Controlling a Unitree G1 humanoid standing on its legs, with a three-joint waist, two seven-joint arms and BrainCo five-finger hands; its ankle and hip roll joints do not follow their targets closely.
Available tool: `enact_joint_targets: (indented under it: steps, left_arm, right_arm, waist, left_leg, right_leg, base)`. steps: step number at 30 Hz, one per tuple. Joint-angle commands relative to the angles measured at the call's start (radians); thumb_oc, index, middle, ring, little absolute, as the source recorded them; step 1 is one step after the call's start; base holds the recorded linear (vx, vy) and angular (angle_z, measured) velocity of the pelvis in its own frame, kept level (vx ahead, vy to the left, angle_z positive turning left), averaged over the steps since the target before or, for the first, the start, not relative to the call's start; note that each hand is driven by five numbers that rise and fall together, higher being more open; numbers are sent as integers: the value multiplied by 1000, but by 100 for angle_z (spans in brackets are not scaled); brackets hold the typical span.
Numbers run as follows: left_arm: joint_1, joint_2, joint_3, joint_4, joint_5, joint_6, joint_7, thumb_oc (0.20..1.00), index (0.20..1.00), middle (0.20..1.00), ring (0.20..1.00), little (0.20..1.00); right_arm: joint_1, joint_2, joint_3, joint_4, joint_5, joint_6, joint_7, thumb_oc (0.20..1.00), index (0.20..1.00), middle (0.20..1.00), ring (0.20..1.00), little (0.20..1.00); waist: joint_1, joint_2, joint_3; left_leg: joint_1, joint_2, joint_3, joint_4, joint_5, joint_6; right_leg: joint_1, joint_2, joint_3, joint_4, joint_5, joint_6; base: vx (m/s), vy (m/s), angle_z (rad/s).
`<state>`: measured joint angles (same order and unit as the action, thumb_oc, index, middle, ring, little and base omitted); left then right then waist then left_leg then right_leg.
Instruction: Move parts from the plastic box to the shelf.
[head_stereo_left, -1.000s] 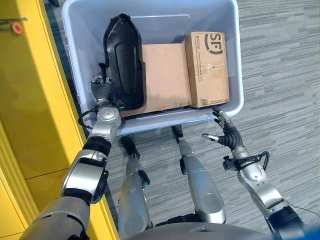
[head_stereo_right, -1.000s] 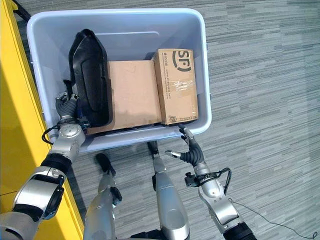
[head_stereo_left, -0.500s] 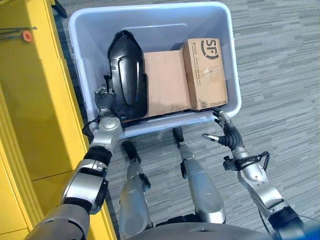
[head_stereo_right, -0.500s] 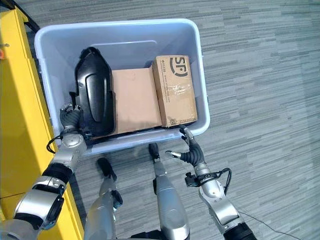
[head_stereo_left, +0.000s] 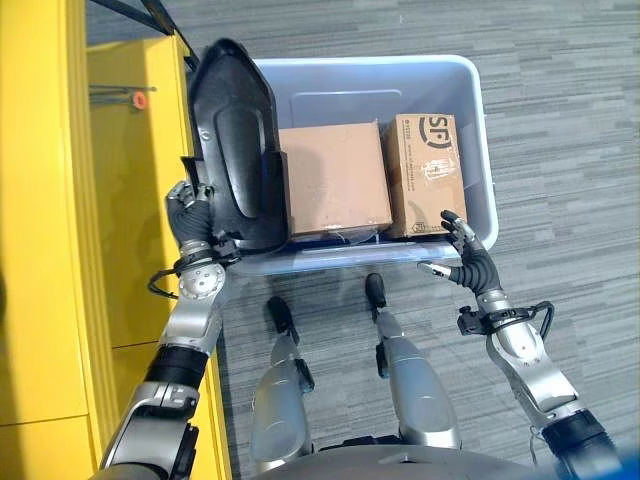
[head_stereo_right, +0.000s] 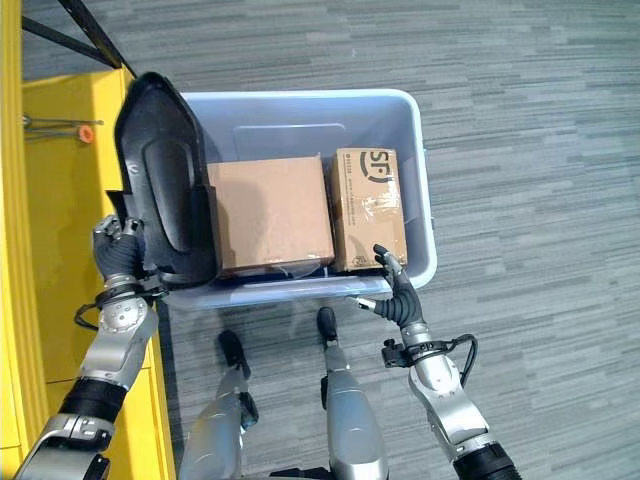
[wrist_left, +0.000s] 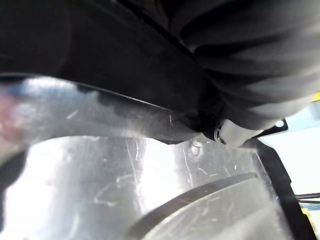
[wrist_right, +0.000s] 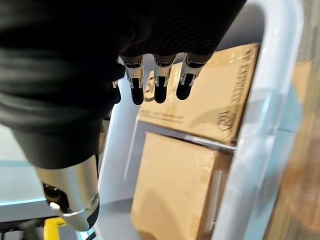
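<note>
Pale blue-grey plastic box (head_stereo_left: 480, 150) sits on grey striped carpet floor (head_stereo_left: 560, 120), just beside the yellow shelf (head_stereo_left: 120, 180) on the robot's left. Black moulded part (head_stereo_left: 235, 150), long and curved with a raised oval panel on its face, stands lifted at the box's left wall, its upper end above the rim and overlapping the edge of the shelf, its lower end near the box's near-left corner. Left hand (head_stereo_left: 190, 215) is at the part's lower left edge, grasping it; in the head views the dark ribbed cover shows against the part. Left wrist view gives only dark plastic and a glossy scratched surface from very close; no fingers readable there. Inside the box, a plain brown cardboard box (head_stereo_left: 333, 180) lies flat in the middle, clear of the raised black part on its left side. A narrower printed cardboard box (head_stereo_left: 428, 175) lies against the right wall, just beside the plain one. Right hand (head_stereo_left: 468, 258) hovers at the near right corner of the plastic box, over the rim, fingers straight and relaxed, thumb spread apart, holding nothing. Right wrist view shows its dark fingertips (wrist_right: 158, 95) pointing over the printed box with the rim beside them. On the shelf surface, a small orange-capped item (head_stereo_left: 138, 98) lies well apart from the part.
</note>
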<state>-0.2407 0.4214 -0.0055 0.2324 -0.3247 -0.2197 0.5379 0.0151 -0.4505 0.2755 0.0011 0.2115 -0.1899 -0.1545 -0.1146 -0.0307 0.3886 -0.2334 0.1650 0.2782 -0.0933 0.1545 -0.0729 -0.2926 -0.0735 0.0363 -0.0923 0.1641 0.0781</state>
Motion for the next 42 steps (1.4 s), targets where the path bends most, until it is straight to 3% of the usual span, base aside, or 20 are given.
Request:
enact_joint_targets:
  steps: [1,6,18,19,22,24,25,27,29,30,32,33,34,37,40,42]
  left_arm:
    - [28,51,37,-82,38,-93,-71,200,200,200,200,200]
    - [120,50,58,-178,1,-103,-156,200,200,200,200,200]
    - [406,-12,100,-301,-78,-57,-313,200,200,200,200,200]
    - [452,-35,99,-311,-112,-45,-337,200,200,200,200,200]
    - [479,-41,100,-322,-119,-32,-365,200,200,200,200,200]
    - [496,-69,83,-341,-160,-24,-397,200,200,200,200,200]
    - [495,-69,84,-341,-160,-24,-397,200,200,200,200,200]
    - [483,-78,62,-332,-163,-20,-409,200,200,200,200,200]
    - [466,-80,51,-322,-173,-19,-412,200,200,200,200,200]
    - [444,-76,32,-301,-173,-12,-416,200,200,200,200,200]
    - [456,-79,21,-308,-178,-9,-433,200,200,200,200,200]
    - [454,-83,16,-311,-177,-8,-432,200,200,200,200,200]
    - [449,-77,6,-321,-185,1,-445,200,200,200,200,200]
    - [446,-66,4,-331,-167,3,-452,200,200,200,200,200]
    - [436,-74,-12,-329,-199,12,-467,200,200,200,200,200]
    - [451,-68,-10,-346,-188,17,-473,200,200,200,200,200]
  right_arm:
    - [65,-9,-60,0,-14,-27,19,1000,1000,1000,1000,1000]
    - [83,-10,-86,0,-18,-19,48,1000,1000,1000,1000,1000]
    - [115,-30,-123,-2,-22,3,99,1000,1000,1000,1000,1000]
    - [108,-42,-114,-19,-24,6,111,1000,1000,1000,1000,1000]
    - [95,-52,-107,-25,-25,7,118,1000,1000,1000,1000,1000]
    - [57,-71,-92,-42,-48,-5,115,1000,1000,1000,1000,1000]
    - [56,-71,-92,-42,-48,-5,115,1000,1000,1000,1000,1000]
    - [38,-74,-90,-35,-62,-5,107,1000,1000,1000,1000,1000]
    - [33,-74,-95,-32,-69,-6,98,1000,1000,1000,1000,1000]
    - [32,-76,-103,-23,-73,-2,90,1000,1000,1000,1000,1000]
    - [57,-69,-115,-25,-71,0,91,1000,1000,1000,1000,1000]
    - [70,-65,-122,-26,-65,-2,93,1000,1000,1000,1000,1000]
    - [92,-50,-131,-24,-56,3,95,1000,1000,1000,1000,1000]
    - [114,-30,-140,-17,-38,11,103,1000,1000,1000,1000,1000]
    - [120,-21,-140,-29,-30,20,112,1000,1000,1000,1000,1000]
    - [127,-5,-149,-29,-33,26,109,1000,1000,1000,1000,1000]
  waist:
    - [5,-11,-86]
    - [16,10,-111]
    - [66,68,-139]
    - [87,73,-139]
    - [105,76,-136]
    - [136,87,-118]
    - [134,89,-119]
    - [152,92,-116]
    - [157,88,-116]
    - [154,57,-121]
    - [149,36,-139]
    - [141,28,-144]
    - [126,22,-167]
    - [108,24,-192]
    - [99,41,-218]
    - [98,55,-232]
  left_leg:
    - [64,33,-82,24,-74,-44]
    - [93,37,-93,23,-75,-42]
    - [174,92,-173,69,-62,-36]
    - [179,118,-197,75,-25,-41]
    - [170,139,-223,87,17,-47]
    - [150,161,-271,77,123,-80]
    - [146,162,-274,75,127,-81]
    - [123,155,-301,55,184,-95]
    - [93,139,-303,64,190,-87]
    - [83,106,-224,166,103,-52]
    - [116,77,-223,206,0,-47]
    - [127,80,-199,308,-39,-41]
    - [179,96,-157,327,-69,-36]
    - [244,110,-150,338,-95,-43]
    - [301,55,-180,235,-176,-37]
    - [315,46,-118,138,-211,-30]
  right_leg:
    - [56,-94,-76,48,-101,77]
    - [86,-90,-85,67,-125,70]
    - [137,-30,-138,307,-300,7]
    - [150,-2,-156,331,-326,-13]
    - [160,25,-183,341,-343,-35]
    - [184,51,-244,335,-364,-62]
    - [183,53,-247,332,-360,-63]
    - [193,48,-289,318,-367,-68]
    - [202,37,-320,294,-357,-73]
    - [223,3,-384,244,-333,-77]
    - [249,-9,-401,212,-333,-68]
    - [259,-20,-424,196,-317,-73]
    - [266,-30,-473,179,-307,-76]
    - [270,-43,-522,172,-298,-72]
    - [267,-72,-561,181,-268,-36]
    - [275,-112,-594,188,-243,-12]
  base:
    - [18,-20,11]
    - [6,-19,11]
    - [-38,-103,16]
    - [-79,-179,13]
    - [-111,-228,27]
    - [-178,-284,31]
    - [-161,-205,39]
    - [-137,-134,71]
    - [-166,-154,79]
    - [-123,-215,72]
    - [-72,-181,155]
    - [-75,-76,175]
    - [-65,-47,100]
    - [-31,68,120]
    - [-10,181,83]
    - [-29,297,83]
